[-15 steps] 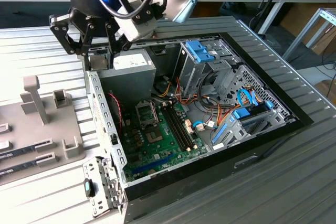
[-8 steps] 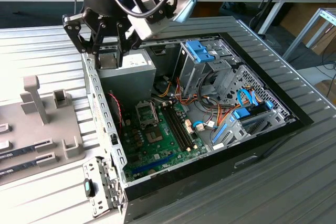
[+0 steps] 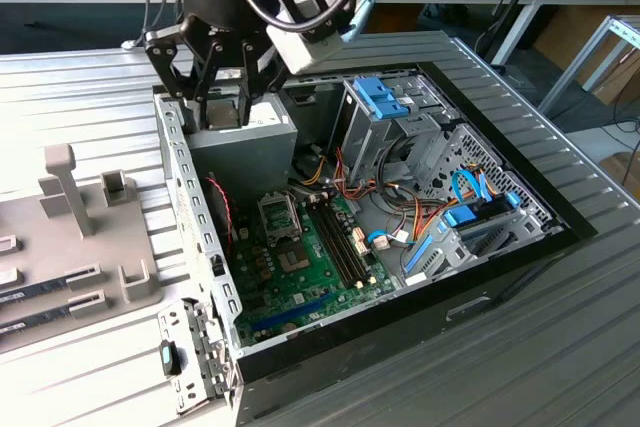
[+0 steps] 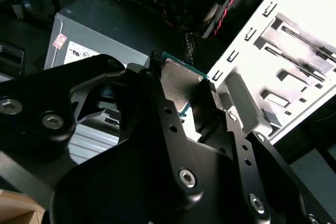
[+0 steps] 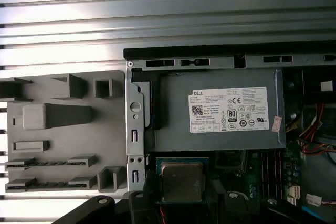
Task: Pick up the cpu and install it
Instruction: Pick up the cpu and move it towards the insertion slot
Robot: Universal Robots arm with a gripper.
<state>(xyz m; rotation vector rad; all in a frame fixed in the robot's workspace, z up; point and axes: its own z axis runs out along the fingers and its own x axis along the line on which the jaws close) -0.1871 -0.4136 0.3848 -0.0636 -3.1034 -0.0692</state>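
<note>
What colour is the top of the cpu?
The cpu top is dull silver-grey, clearest in the first wrist view.

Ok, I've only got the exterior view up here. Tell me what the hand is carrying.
Observer: In the second wrist view the hand grips the cpu between its black fingers.
Operator: Give me its orientation.
Observer: In the first wrist view its dull silver metal top faces the camera, with the green board edge showing along one side.
Operator: Say what it lines up with.
Observer: In the first wrist view it appears just off the edge of the grey labelled power supply, close to the perforated case wall.
</note>
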